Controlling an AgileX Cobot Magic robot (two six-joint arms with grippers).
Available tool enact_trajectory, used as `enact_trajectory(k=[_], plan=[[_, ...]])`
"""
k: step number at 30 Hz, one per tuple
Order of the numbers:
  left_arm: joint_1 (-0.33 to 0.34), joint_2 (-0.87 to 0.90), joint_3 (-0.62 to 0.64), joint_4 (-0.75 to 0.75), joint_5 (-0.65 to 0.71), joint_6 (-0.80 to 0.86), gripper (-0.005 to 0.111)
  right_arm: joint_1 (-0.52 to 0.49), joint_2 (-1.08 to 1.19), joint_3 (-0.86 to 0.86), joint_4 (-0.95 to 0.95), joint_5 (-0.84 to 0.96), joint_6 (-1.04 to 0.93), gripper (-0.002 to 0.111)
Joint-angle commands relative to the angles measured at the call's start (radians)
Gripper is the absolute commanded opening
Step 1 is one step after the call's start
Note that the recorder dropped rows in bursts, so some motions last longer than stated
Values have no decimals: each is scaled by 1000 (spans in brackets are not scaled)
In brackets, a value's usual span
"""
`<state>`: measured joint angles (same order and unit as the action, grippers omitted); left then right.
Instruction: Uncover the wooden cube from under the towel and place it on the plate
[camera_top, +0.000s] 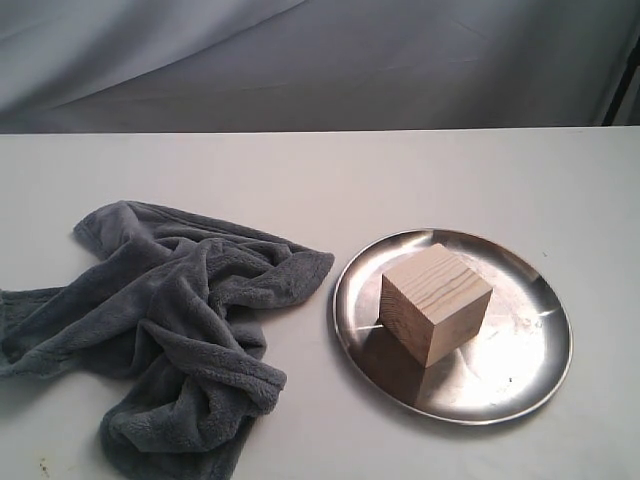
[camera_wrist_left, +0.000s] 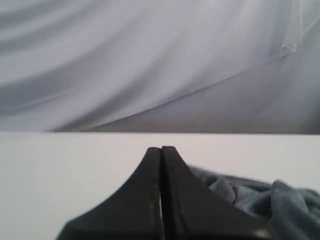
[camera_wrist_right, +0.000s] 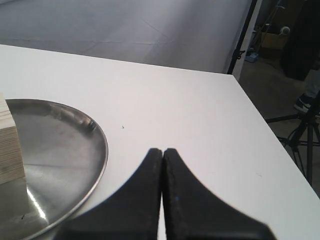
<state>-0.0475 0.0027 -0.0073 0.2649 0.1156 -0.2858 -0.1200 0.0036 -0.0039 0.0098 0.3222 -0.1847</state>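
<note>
The pale wooden cube (camera_top: 435, 303) stands uncovered on the round steel plate (camera_top: 520, 365) at the right of the table. The dark blue-grey towel (camera_top: 170, 320) lies crumpled in a heap to the left of the plate, not touching the cube. Neither gripper shows in the exterior view. My left gripper (camera_wrist_left: 161, 149) is shut and holds nothing, with a fold of the towel (camera_wrist_left: 270, 200) beside it. My right gripper (camera_wrist_right: 163, 150) is also shut and holds nothing, hanging above bare table beside the plate (camera_wrist_right: 65, 145); an edge of the cube (camera_wrist_right: 10, 150) shows there.
A grey cloth backdrop (camera_top: 320, 60) hangs behind the white table (camera_top: 320, 170). In the right wrist view the table's edge (camera_wrist_right: 260, 120) drops off toward a floor with a dark stand (camera_wrist_right: 305, 135) and other equipment.
</note>
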Motion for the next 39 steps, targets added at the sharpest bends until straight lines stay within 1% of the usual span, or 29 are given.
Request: enact_trajectory(k=[1, 7, 39], plan=[[3, -3, 7, -15, 66, -29, 0, 4, -4, 4, -10, -6, 1, 0], [3, -3, 7, -15, 91, -27, 0, 4, -4, 4, -10, -6, 1, 0], [3, -3, 7, -15, 91, -27, 0, 4, -4, 4, -10, -6, 1, 0]])
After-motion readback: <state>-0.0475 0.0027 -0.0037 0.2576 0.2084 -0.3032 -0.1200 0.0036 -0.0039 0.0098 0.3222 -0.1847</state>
